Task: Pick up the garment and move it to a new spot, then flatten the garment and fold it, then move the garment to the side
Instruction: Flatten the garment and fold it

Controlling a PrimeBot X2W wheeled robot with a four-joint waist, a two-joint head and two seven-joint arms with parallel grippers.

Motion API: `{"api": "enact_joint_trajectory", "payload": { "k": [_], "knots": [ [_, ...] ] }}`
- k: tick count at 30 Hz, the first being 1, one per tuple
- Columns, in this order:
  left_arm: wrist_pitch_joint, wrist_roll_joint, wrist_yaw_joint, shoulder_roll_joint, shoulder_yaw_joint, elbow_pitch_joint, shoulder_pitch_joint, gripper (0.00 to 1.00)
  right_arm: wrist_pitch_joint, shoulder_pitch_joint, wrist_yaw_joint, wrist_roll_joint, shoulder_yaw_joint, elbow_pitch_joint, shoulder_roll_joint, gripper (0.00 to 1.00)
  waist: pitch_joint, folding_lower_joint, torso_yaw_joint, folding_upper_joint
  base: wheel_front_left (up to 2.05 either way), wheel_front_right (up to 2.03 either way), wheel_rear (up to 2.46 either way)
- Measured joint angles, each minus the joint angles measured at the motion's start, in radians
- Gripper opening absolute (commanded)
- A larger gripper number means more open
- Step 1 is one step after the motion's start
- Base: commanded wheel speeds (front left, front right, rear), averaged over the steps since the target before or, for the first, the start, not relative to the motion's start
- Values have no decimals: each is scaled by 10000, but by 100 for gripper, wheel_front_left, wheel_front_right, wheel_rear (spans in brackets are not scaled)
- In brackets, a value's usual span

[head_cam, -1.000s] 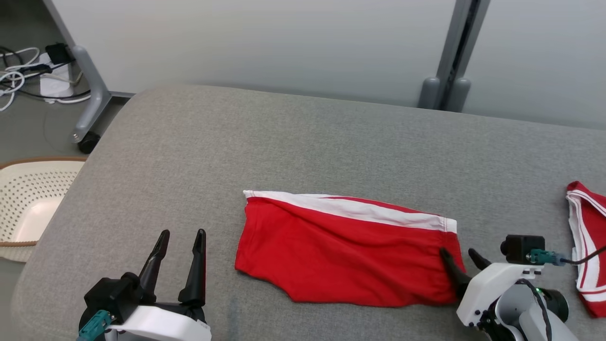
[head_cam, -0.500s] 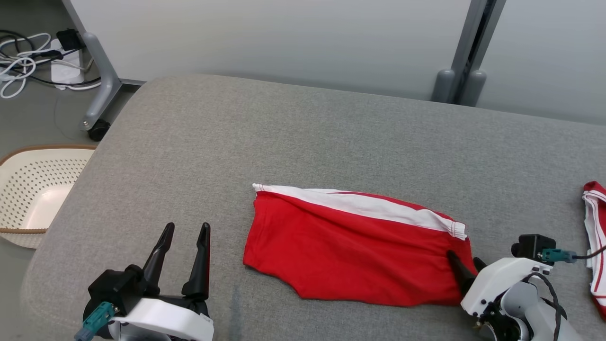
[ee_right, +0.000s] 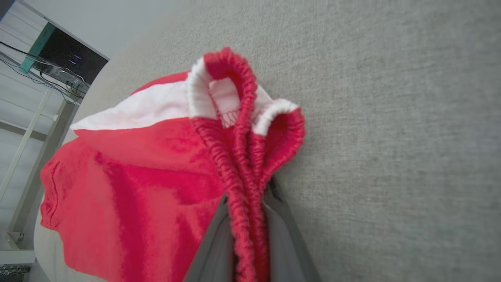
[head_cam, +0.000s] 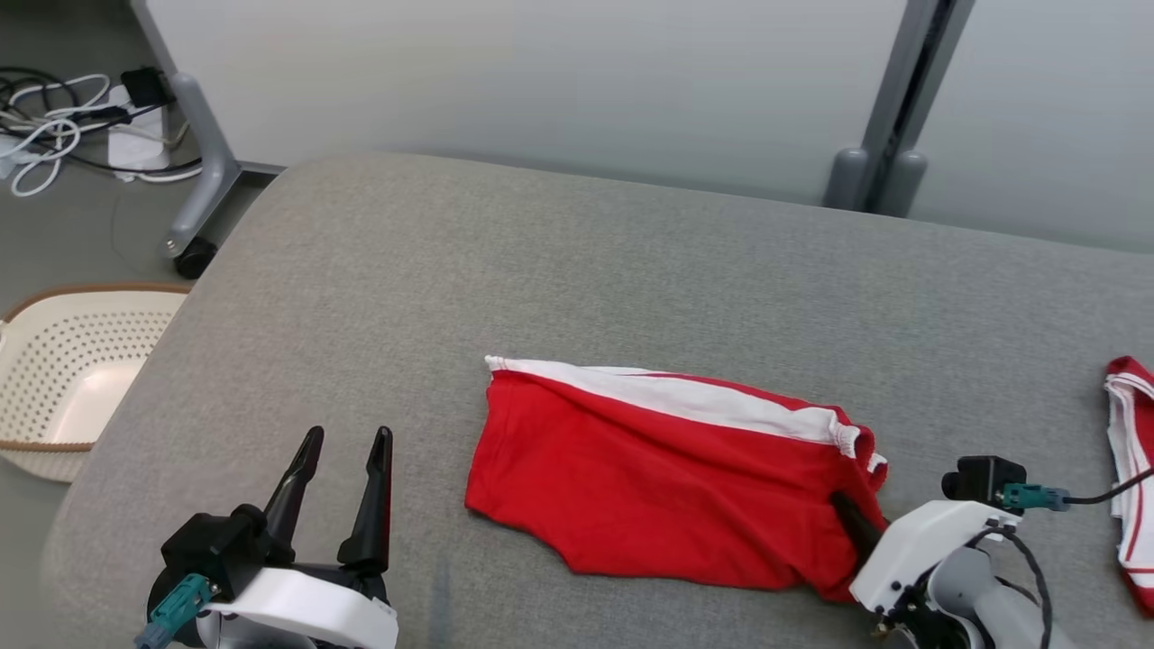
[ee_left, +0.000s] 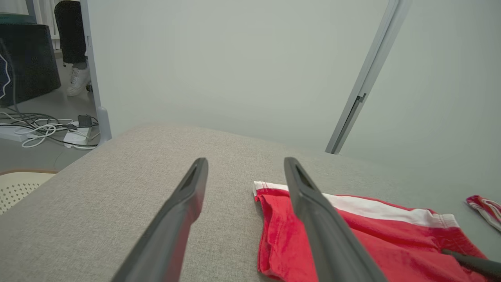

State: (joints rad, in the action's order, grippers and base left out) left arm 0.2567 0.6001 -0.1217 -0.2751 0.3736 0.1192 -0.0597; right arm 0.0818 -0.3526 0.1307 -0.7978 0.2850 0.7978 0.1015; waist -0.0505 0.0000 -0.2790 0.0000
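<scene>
A: What has the right end effector (ee_right: 250, 203) got?
B: It's clamped tight on the bunched hem (ee_right: 242, 156) at the right corner of the garment (head_cam: 667, 478), which lies mid-front on the desk (head_cam: 541, 270). The left end effector (head_cam: 347, 439) gapes wide, empty, off to the left.
A: What could fail?
B: A one-corner grip on thick ribbing may slip on lifting, or the cloth may trail and crumple, perhaps toward the other red garment (head_cam: 1131, 451).
</scene>
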Motion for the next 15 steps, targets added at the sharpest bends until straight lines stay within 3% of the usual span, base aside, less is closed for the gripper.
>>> {"api": "enact_joint_trajectory", "payload": {
  "k": [12,15],
  "knots": [
    [-10,46,-58,25,75,-67,219,100,1712,705,0,-1110,86,-1741,2023,0,356,0,1148,0,0,0,0],
    [-10,46,-58,67,146,-63,259,100,2015,690,0,-1241,-240,-1988,2253,0,403,0,1385,0,0,0,0]
  ]
}}
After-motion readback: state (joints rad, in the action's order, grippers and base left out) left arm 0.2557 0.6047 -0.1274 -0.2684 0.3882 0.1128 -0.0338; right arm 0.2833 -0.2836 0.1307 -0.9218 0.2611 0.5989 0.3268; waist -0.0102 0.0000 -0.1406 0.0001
